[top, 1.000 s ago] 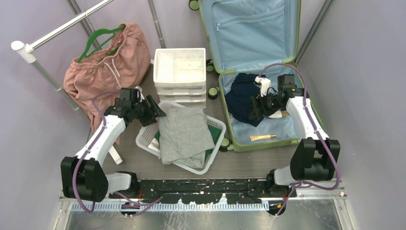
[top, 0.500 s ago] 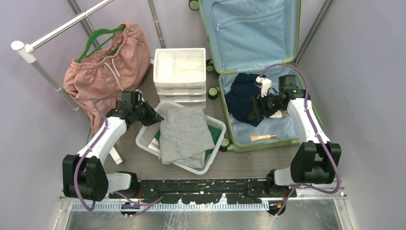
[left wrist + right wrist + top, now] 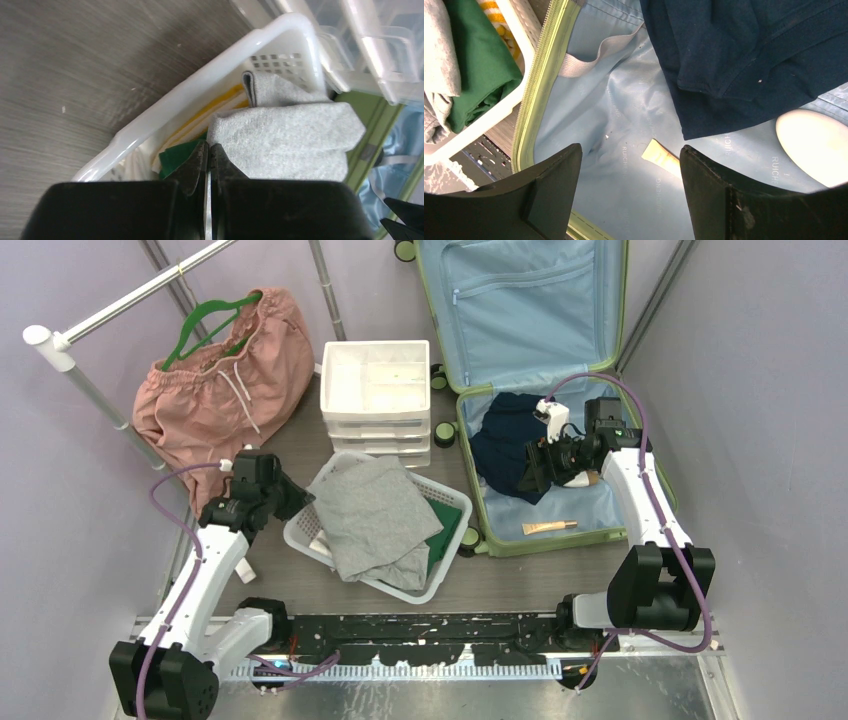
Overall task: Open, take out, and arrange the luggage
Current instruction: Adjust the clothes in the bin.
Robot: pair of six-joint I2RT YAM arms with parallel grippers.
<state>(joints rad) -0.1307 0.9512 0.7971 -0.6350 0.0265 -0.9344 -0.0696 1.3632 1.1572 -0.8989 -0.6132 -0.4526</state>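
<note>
In the top view the lid of the luggage runs off the top edge. The right gripper looks dark against the dark blue cloth under it, so we cannot make out its fingers there. Just past the left gripper, the grey cloth covers most of the green cloth and the yellow thing in the basket, so we cannot tell what those two are. Beside the right gripper's finger, a white round thing is cut off by the picture's edge, and one end of the small tube goes out of sight at that finger.
</note>
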